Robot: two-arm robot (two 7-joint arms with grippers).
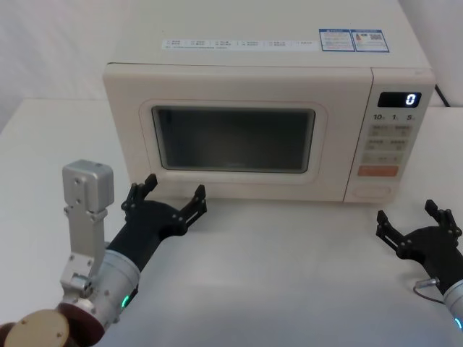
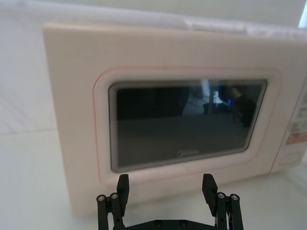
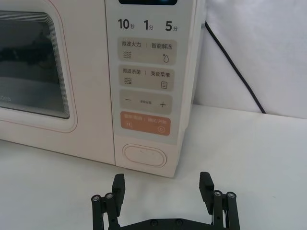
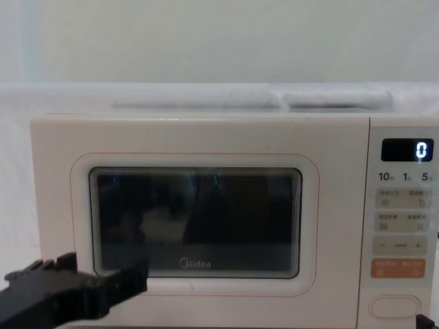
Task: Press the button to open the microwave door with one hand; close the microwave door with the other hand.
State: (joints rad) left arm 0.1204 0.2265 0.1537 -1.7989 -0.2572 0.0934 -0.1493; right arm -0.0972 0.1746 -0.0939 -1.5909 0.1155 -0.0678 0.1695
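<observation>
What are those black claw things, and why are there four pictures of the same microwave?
The claws are a robot's two hands. Four cameras look at once: one on its head, one on its chest, one on each wrist. The left gripper hangs in front of the microwave door, which is shut. The right gripper hangs before the control panel, near the button that opens the door. Both have their fingers spread open and hold nothing. The microwave stands on a white table.

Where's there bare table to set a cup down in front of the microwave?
Bare table lies between the left claw and the right claw, before the microwave door. It is tighter under the button, near the right claw.
</observation>
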